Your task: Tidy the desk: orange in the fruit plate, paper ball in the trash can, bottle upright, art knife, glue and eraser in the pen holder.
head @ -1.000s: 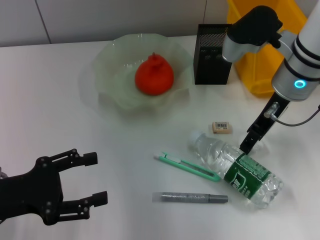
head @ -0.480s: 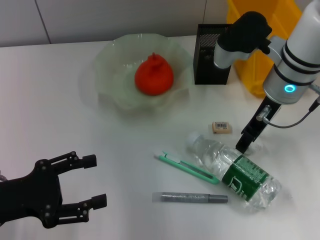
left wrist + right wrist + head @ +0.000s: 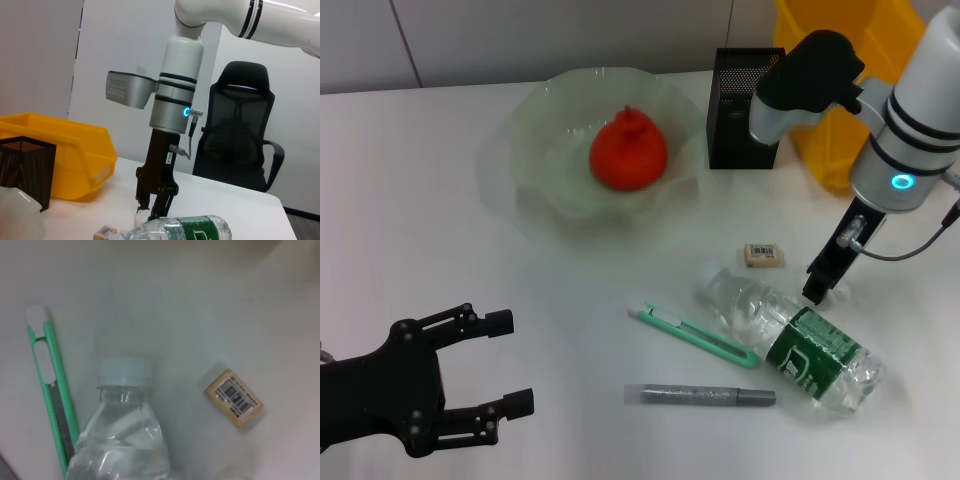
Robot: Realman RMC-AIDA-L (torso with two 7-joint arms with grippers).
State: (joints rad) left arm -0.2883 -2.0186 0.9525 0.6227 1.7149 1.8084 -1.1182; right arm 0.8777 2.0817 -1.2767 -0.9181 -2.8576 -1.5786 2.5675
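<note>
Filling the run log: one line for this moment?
right claw: beside lying bottle | left claw: open, parked | orange: in plate

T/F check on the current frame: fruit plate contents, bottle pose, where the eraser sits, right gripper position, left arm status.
1. The orange lies in the fruit plate. True.
2. The bottle stands upright. False: it lies on its side on the table, cap toward the plate.
3. The eraser is inside the pen holder. False: it lies on the table, between the holder and the bottle.
4. The right gripper is down beside the bottle. True.
5. The left gripper holds the art knife. False: it is open and empty, away from the knife.
</note>
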